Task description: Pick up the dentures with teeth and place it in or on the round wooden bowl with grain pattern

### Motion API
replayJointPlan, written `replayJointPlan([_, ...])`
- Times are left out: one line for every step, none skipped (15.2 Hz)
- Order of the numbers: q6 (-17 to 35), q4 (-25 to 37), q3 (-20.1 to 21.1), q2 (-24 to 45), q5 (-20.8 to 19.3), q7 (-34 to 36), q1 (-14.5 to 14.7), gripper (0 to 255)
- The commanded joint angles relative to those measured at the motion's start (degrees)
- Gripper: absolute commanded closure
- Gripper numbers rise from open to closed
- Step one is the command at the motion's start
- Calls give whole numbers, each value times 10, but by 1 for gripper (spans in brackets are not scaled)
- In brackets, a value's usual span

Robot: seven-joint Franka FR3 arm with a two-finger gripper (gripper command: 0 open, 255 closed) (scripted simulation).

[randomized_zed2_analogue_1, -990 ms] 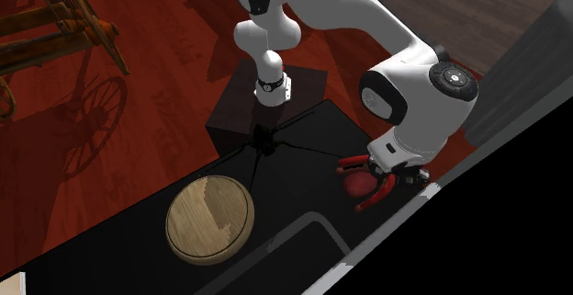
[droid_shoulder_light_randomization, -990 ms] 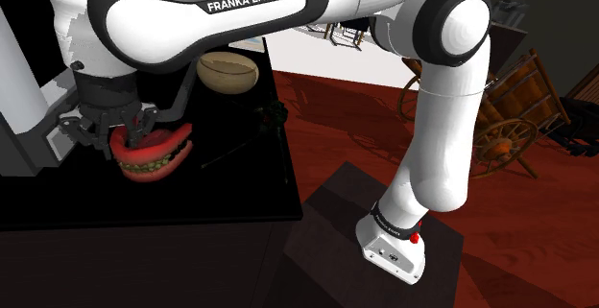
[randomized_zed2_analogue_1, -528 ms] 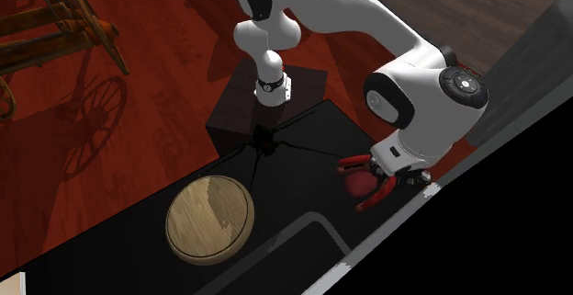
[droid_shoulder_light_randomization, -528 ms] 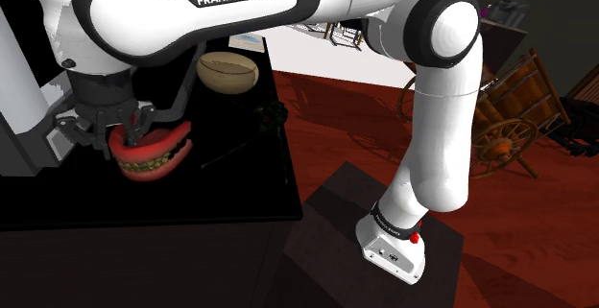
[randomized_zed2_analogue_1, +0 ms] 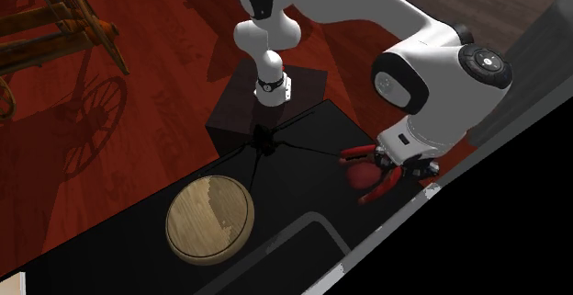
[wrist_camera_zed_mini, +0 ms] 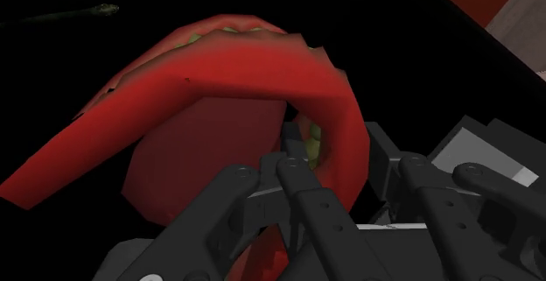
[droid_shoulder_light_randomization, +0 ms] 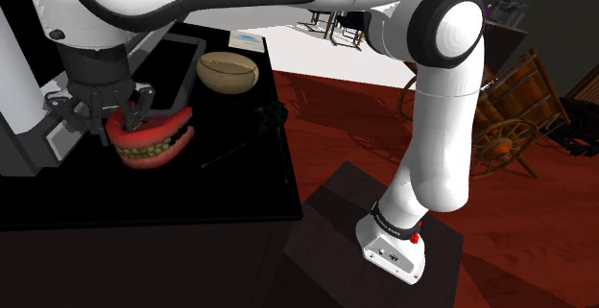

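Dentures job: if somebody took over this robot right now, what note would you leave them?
Gripper: shut on the dentures, red gums with teeth, over the black table.
Bowl: empty, farther along the table, away from the gripper.
Done: dentures grasped.
Left: carry them to the bowl, set them in, let go.

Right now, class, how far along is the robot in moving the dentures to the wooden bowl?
Done: the gripper is shut on the red dentures, which seem to hang just clear of the black countertop. In hand: the lift and carry. Left: reaching the wooden bowl, which sits empty farther along the countertop, and releasing the dentures there.
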Motion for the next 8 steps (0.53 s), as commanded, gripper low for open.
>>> replayJointPlan([10,23,1,-2,0,-4,0,255])
replayJointPlan([2,31,2,-1,0,-4,0,255])
replayJointPlan([-6,40,2,-1,0,-4,1,255])
replayJointPlan([-15,49,3,0,0,-4,3,255])
replayJointPlan([-23,58,3,1,-1,-4,4,255])
replayJointPlan([-31,68,4,2,-1,-4,5,255])
replayJointPlan([-40,77,4,3,-2,-4,7,255])
replayJointPlan([-48,87,4,5,-3,-4,8,255])
